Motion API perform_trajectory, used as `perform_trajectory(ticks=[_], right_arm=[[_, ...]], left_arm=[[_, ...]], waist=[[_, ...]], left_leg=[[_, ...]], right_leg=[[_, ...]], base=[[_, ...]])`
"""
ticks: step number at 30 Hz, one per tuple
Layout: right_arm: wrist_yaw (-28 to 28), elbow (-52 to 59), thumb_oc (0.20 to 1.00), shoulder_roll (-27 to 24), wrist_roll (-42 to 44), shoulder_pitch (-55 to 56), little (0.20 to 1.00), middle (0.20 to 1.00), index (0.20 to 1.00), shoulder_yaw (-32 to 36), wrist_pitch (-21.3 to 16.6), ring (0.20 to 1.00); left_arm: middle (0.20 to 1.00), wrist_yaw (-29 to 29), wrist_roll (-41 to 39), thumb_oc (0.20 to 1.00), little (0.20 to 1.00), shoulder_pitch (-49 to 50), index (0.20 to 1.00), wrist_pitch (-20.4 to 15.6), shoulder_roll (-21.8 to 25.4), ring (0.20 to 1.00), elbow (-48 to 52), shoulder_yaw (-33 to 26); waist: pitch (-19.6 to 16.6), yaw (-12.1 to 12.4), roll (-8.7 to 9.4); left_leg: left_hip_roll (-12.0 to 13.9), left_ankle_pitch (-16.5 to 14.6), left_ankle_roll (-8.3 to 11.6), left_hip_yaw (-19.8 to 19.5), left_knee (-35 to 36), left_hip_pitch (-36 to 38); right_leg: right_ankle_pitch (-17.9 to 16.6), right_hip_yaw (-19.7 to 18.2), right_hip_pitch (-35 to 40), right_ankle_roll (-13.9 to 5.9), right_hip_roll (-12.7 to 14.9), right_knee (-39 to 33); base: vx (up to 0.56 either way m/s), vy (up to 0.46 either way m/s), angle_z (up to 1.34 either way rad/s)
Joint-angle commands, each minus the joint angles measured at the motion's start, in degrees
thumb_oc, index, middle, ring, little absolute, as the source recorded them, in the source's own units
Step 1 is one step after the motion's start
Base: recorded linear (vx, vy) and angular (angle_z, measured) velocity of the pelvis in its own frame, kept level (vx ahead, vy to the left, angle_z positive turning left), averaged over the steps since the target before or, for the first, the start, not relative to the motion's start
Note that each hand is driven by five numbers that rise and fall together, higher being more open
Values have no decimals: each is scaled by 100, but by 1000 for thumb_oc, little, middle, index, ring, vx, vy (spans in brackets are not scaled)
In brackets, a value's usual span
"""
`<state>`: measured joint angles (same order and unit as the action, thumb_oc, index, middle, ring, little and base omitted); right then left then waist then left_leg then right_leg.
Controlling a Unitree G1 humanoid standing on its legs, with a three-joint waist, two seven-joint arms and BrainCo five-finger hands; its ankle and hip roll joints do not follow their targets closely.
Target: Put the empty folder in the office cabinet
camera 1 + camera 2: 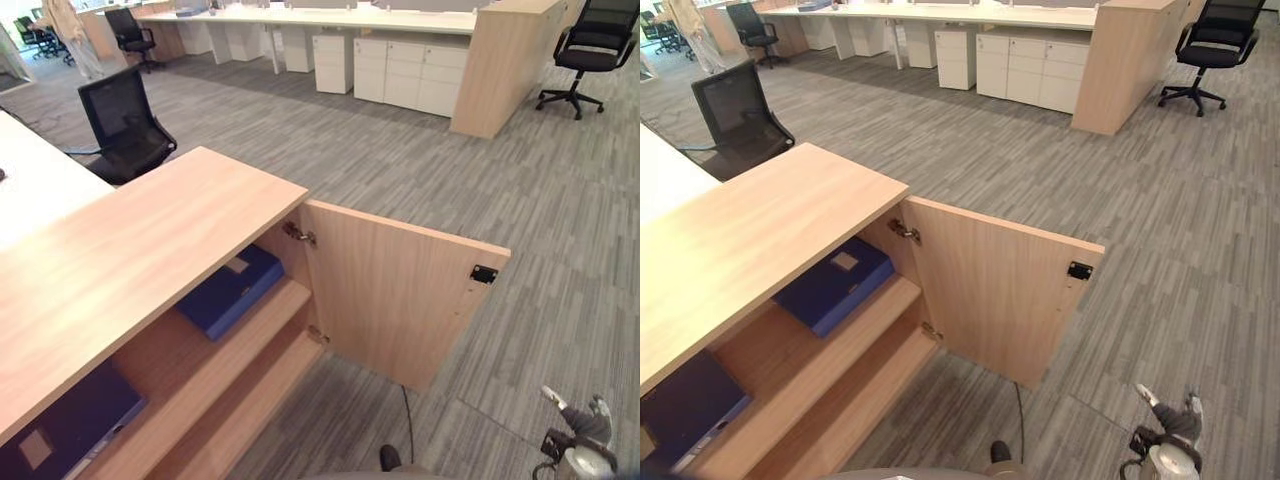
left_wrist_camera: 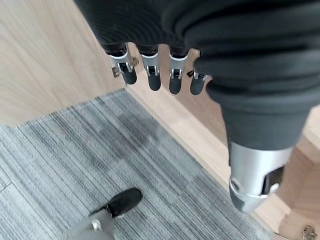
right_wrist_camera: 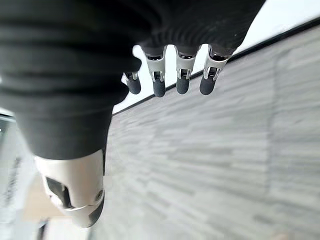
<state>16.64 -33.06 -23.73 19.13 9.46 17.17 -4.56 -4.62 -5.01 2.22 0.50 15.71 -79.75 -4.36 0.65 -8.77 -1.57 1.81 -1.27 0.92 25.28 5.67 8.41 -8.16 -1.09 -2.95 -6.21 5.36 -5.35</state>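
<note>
1. Grey carpet (image 1: 480,190) covers the office floor, with a black chair (image 1: 125,125) behind the cabinet (image 1: 150,235) and white desks at the far wall.
2. You see the cabinet with its door (image 1: 395,300) swung wide open, and two shelves inside.
3. One blue folder (image 1: 232,290) lies flat on the upper shelf (image 1: 190,365), close to the hinge side and near the front edge. A second folder (image 1: 70,425) lies at the left end of the same shelf. You cannot tell from here which of them is the empty one.
4. Your left hand (image 2: 155,75) hangs over the carpet, just in front of the lower shelf's front edge. Its fingers are straight and relaxed, and they hold nothing.
5. Your right hand (image 3: 170,80) is low at your right side, well apart from the cabinet. Its fingers are also straight, and nothing is between them.
6. So both folders are away from both hands; the nearer hand is the left one, and it is below the shelf where they lie.
7. I judge the placing is probably done. If so, pull the hands back without touching the door.
8. If the folder needs a push, use flat left fingers against its front edge.
</note>
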Motion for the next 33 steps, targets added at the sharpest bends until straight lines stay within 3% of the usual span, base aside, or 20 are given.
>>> perform_trajectory(ticks=[1,5,13,16,18,19,20,24,28,33], right_arm=[[-342,436,1000,-392,-76,-356,1000,1000,1000,-192,-373,1000],[-491,1025,1000,-980,-819,-822,1000,1000,1000,-575,-180,1000],[-1100,1648,1000,-1284,-439,-1245,1000,1000,1000,-1169,-135,1000],[-1878,2140,1000,-1532,359,-1433,1000,1000,1000,-1746,-35,1000],[-1988,2225,1000,-1518,600,-1444,1000,1000,1000,-1870,-2,1000],[-2406,2402,1000,-1713,985,-1507,1000,1000,1000,-2175,47,1000],[-2407,2400,1000,-1717,988,-1510,1000,1000,1000,-2178,46,1000],[-3379,2572,1000,-2145,1918,-1800,1000,1000,1000,-2968,236,1000],[-3659,2450,1000,-2155,2176,-2037,1000,1000,1000,-3389,278,1000],[-4115,2567,1000,-1735,2273,-2361,1000,1000,1000,-4359,419,1000]], left_arm=[[1000,38,321,1000,1000,-160,1000,-15,228,1000,-241,-96],[1000,82,470,1000,1000,-211,1000,14,263,1000,-218,-8],[1000,159,557,1000,1000,-186,1000,65,352,1000,-269,1],[1000,226,614,1000,1000,-124,1000,34,334,1000,-175,26],[1000,223,605,1000,1000,-128,1000,42,264,1000,-151,56],[1000,283,560,1000,1000,-107,1000,52,171,1000,-108,112],[1000,283,560,1000,1000,-106,1000,52,168,1000,-107,111],[1000,517,502,1000,1000,-34,1000,21,122,1000,-37,238],[1000,600,543,1000,1000,70,1000,0,117,1000,-31,306],[1000,607,661,1000,1000,166,1000,-118,145,1000,13,376]], waist=[[-83,85,229],[-111,242,220],[-159,426,242],[-157,520,277],[-173,553,286],[-167,580,301],[-171,578,298],[-180,652,332],[-189,709,339],[-165,862,312]], left_leg=[[-47,-151,-106,-627,-67,-311],[-38,-123,-69,-707,-67,-338],[-21,-32,-7,-817,-67,-411],[-15,0,25,-857,-67,-427],[-17,22,33,-855,-67,-462],[-15,42,50,-876,-67,-478],[-15,42,50,-876,-67,-483],[-8,76,80,-905,-67,-529],[-2,85,83,-935,-67,-548],[-1,104,73,-984,-67,-575]], right_leg=[[111,61,-40,-362,4,35],[162,185,6,-324,6,35],[204,354,46,-266,19,35],[244,404,72,-254,11,35],[252,398,44,-247,5,35],[280,408,44,-242,-4,35],[279,408,39,-242,-4,35],[289,448,22,-237,4,35],[290,483,20,-238,18,35],[265,572,9,-247,49,35]], base=[[-9,-28,-9],[-3,-36,-4],[-15,-25,10],[-24,-17,7],[-23,-8,4],[-24,-8,4],[0,0,0],[0,0,0],[-7,-4,-4],[-1,-8,-16]])
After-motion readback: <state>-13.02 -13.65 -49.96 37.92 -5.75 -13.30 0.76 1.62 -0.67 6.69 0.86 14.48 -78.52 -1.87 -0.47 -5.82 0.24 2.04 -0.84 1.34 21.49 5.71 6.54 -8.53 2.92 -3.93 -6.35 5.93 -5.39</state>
